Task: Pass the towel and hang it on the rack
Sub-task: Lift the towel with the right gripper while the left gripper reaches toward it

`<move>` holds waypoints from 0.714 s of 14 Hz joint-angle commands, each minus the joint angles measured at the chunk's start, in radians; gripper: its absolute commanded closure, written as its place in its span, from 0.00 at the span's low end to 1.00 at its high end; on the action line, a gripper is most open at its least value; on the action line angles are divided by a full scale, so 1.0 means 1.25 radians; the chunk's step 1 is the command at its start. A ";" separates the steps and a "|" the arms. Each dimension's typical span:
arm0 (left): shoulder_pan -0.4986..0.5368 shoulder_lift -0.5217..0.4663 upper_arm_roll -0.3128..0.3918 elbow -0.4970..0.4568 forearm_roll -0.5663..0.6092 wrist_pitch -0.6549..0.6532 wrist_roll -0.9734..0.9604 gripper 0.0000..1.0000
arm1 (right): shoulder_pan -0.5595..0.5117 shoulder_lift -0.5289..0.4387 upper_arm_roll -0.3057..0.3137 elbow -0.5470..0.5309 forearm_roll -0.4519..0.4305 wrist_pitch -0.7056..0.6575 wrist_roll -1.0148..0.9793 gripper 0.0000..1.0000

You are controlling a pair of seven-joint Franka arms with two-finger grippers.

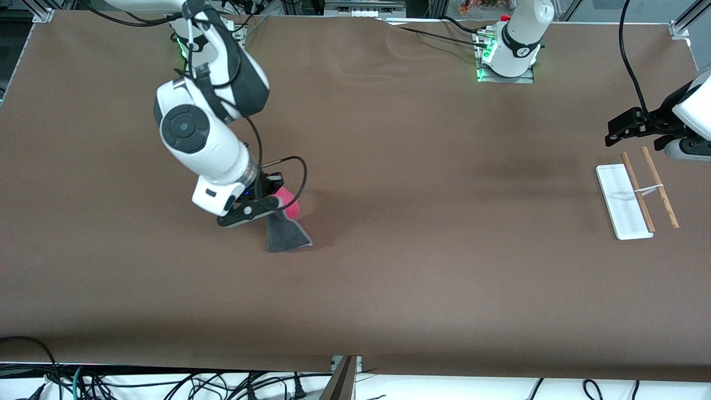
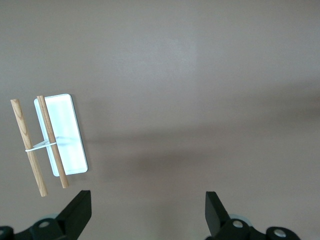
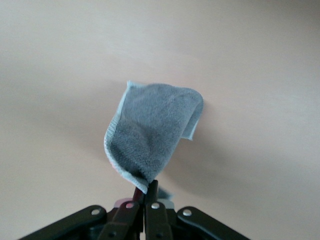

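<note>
Right gripper (image 1: 270, 214): clenched on one corner of the towel (image 1: 286, 236). In the right wrist view the cloth hangs straight off my closed fingertips (image 3: 150, 192), folded on itself, pale trim showing along one edge. In the front view the pink tag sits right at the pinch and the grey body drapes below it; I cannot tell whether the lowest hem is clear of the table (image 1: 389, 289) or brushing it.

Left gripper (image 1: 616, 133): released, jaws spread wide, nothing between them, waiting over the table just beside the rack (image 1: 639, 194). The left wrist view shows the rack (image 2: 55, 142) off to one side of my open fingers (image 2: 77, 212), its two wooden rods parallel above the white base.

Step in hand, as I judge it: carry the towel toward the left arm's end for the pass.

Notes for doing it well:
- Lift enough that the hem hangs free; dragging could tug the corner out of the pinch.
- Travel smoothly so the cloth does not swing.
- Present it with a free edge hanging below my right fingertips, so the left jaws can close on cloth alone, apart from my right fingers.
- Let go with the right only once the left has a firm bite.
- The rack looks light; approach it gently.
</note>
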 commanded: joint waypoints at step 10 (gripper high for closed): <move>-0.009 0.017 -0.051 0.035 0.099 0.058 0.016 0.00 | 0.141 0.068 0.097 0.119 0.005 0.176 0.227 1.00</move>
